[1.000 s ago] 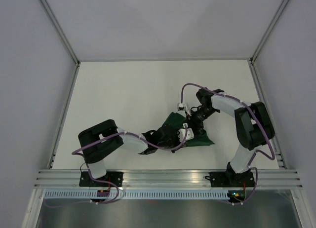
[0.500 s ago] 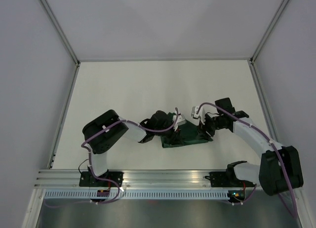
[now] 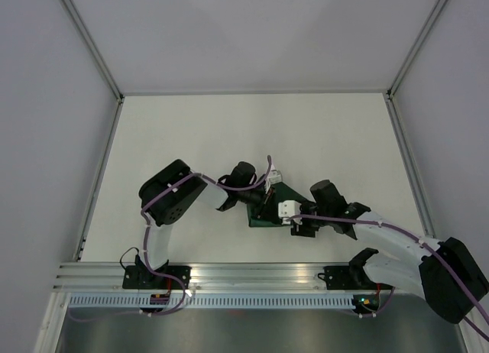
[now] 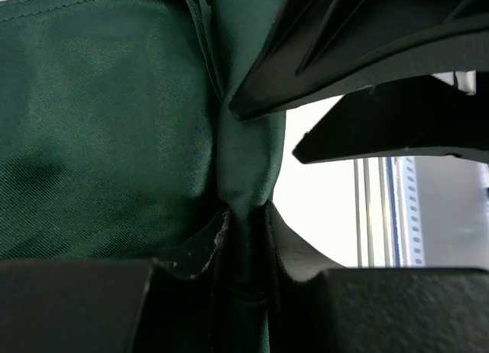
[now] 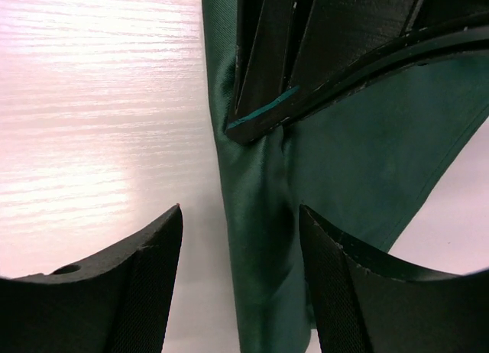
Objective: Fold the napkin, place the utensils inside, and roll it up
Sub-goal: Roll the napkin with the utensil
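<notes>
The dark green napkin (image 3: pixel 283 192) lies bunched into a narrow folded shape at the middle of the table. My left gripper (image 4: pixel 244 215) is shut on a rolled ridge of the napkin (image 4: pixel 107 124), pinching the cloth between its pads. My right gripper (image 5: pixel 241 223) is open, its fingers on either side of the same rolled edge of the napkin (image 5: pixel 260 238) without touching it. In the top view the left gripper (image 3: pixel 266 200) and the right gripper (image 3: pixel 279 215) meet nose to nose over the cloth. The utensils are hidden.
The left gripper's black fingers (image 5: pixel 306 63) fill the top of the right wrist view, and the right gripper's fingers (image 4: pixel 367 55) cross the top right of the left wrist view. A metal rail (image 3: pixel 260 273) runs along the table's near edge. Grey walls stand on both sides.
The right arm has swung round at the napkin's right end, with its jaws widening. The left wrist has moved away from the bases, and the napkin is bunched narrower.
</notes>
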`<state>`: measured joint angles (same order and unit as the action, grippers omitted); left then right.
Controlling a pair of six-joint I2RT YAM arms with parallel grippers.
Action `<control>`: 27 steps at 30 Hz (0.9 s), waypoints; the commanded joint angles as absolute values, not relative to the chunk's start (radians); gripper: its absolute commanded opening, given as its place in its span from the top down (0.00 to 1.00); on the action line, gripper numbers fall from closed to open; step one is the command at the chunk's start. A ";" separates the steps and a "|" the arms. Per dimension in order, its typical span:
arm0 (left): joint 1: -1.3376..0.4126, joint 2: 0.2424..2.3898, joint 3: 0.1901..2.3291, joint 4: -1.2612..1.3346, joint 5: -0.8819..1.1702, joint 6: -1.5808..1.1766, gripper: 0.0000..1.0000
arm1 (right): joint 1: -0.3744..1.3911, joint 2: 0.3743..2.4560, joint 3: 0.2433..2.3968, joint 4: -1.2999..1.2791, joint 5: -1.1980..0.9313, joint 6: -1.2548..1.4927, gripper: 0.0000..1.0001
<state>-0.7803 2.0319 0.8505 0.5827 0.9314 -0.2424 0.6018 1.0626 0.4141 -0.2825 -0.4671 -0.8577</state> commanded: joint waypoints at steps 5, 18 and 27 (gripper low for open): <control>-0.770 2.134 0.816 0.388 0.939 -0.247 0.98 | 0.701 1.106 0.364 -0.111 -0.339 -0.850 0.35; -0.753 1.985 0.822 0.357 0.873 -0.227 0.73 | 0.746 1.193 0.390 -0.212 -0.299 -0.864 0.83; -0.749 1.764 0.836 0.298 0.750 -0.189 0.73 | 0.742 1.270 0.460 -0.340 -0.362 -0.836 0.88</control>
<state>-0.7540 1.8595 0.8375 0.3321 0.8165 -0.2474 0.7479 1.2224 0.4511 -0.1802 -0.3519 -0.8589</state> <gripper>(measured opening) 0.276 0.284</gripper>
